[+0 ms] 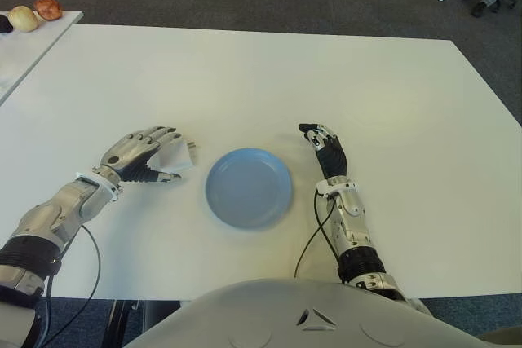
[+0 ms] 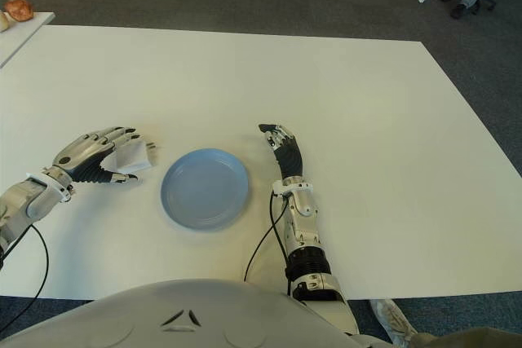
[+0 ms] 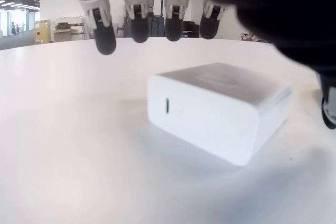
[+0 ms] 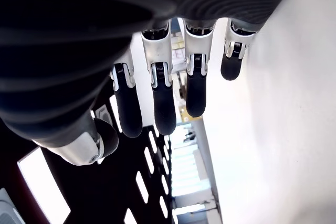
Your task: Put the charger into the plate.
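1. Left wrist view is showing the left hand [image 1: 140,155] arching over the charger [image 3: 220,109], with its fingers [image 3: 139,22] spread and hanging above the white block, not yet touching it.
2. Nothing is clamping the charger; it is lying flat on the table [image 1: 269,79], just under the palm, its port face turning toward the wrist camera.
3. The plate [image 1: 248,187] is sitting near this hand on its thumb side, empty, with a short strip of bare table between it and the charger.
4. The right hand [image 1: 324,147] is showing just past the plate's far side, its fingers extended, apart and gripping nothing.
5. Risk, as I am judging it: the charger is smooth and boxy, so fingers closing unevenly could be squeezing it out sideways or skidding it across the slick tabletop.
6. A second risk is the prongs, which are pointing toward the plate; a shallow grip could be letting the block tilt and drop short of the rim or clip it on the way over.
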Robot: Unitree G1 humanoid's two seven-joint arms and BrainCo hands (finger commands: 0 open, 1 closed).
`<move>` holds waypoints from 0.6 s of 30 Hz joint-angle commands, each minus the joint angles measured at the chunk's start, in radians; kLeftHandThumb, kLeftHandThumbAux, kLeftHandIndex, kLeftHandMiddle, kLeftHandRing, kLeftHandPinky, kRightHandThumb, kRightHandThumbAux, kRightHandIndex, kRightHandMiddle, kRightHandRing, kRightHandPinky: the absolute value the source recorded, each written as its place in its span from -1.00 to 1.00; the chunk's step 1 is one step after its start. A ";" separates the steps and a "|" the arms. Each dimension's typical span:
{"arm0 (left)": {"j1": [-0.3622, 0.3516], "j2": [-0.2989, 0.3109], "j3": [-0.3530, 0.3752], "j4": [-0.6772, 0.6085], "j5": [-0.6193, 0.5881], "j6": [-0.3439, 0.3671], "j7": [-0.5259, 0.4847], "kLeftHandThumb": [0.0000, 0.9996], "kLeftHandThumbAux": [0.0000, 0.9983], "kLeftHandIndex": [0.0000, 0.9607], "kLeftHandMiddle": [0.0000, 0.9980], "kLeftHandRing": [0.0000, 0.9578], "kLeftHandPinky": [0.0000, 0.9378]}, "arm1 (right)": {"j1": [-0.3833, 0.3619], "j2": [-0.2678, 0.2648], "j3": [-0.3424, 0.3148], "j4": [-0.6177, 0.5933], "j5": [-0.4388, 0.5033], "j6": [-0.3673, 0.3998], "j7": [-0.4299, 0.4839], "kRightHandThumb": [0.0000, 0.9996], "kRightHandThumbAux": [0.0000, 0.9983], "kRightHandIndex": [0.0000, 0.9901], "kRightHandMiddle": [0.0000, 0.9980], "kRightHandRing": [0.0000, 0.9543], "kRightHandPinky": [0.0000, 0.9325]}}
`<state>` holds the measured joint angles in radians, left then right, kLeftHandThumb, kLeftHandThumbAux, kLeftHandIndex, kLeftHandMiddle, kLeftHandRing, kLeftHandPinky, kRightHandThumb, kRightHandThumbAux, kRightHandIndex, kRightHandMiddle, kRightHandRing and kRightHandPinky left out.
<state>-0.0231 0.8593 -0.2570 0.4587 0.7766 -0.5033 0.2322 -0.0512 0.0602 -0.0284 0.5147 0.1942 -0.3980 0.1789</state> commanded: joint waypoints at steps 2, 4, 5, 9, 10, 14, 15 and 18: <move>-0.033 -0.036 -0.025 0.057 -0.003 0.021 -0.040 -0.54 -0.32 -0.96 -0.95 -0.89 -0.71 | 0.069 0.010 -0.013 0.060 -0.001 0.052 -0.004 -1.00 0.20 -0.25 -0.32 -0.51 -0.80; -0.041 -0.045 -0.027 0.070 -0.005 0.024 -0.045 -0.54 -0.32 -0.96 -0.96 -0.90 -0.71 | 0.070 0.010 -0.013 0.060 -0.001 0.052 -0.005 -1.00 0.20 -0.24 -0.32 -0.51 -0.80; -0.044 -0.047 -0.028 0.075 -0.005 0.024 -0.046 -0.54 -0.32 -0.96 -0.96 -0.90 -0.71 | 0.071 0.011 -0.013 0.058 -0.001 0.052 -0.005 -1.00 0.20 -0.24 -0.32 -0.51 -0.80; -0.047 -0.051 -0.029 0.081 -0.009 0.023 -0.050 -0.53 -0.32 -0.97 -0.95 -0.90 -0.71 | 0.076 0.013 -0.012 0.052 0.000 0.052 -0.004 -1.00 0.21 -0.24 -0.33 -0.52 -0.81; -0.047 -0.050 -0.029 0.081 -0.011 0.023 -0.051 -0.54 -0.31 -0.97 -0.95 -0.91 -0.72 | 0.077 0.013 -0.011 0.050 0.000 0.052 -0.004 -1.00 0.21 -0.24 -0.33 -0.52 -0.81; -0.051 -0.055 -0.036 0.087 -0.012 0.023 -0.055 -0.55 -0.30 -0.97 -0.95 -0.91 -0.74 | 0.080 0.015 -0.011 0.046 0.002 0.053 -0.003 -1.00 0.22 -0.24 -0.33 -0.52 -0.81; -0.053 -0.057 -0.039 0.090 -0.013 0.024 -0.056 -0.56 -0.30 -0.98 -0.95 -0.91 -0.73 | 0.082 0.015 -0.011 0.044 0.002 0.054 -0.004 -1.00 0.22 -0.24 -0.33 -0.52 -0.81; -0.055 -0.059 -0.043 0.095 -0.015 0.026 -0.060 -0.58 -0.30 -0.98 -0.96 -0.92 -0.74 | 0.084 0.016 -0.011 0.040 0.002 0.057 -0.006 -1.00 0.21 -0.24 -0.33 -0.52 -0.82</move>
<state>-0.0688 0.8134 -0.2852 0.5353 0.7643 -0.4821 0.2011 -0.0417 0.0605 -0.0283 0.5025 0.1938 -0.3980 0.1789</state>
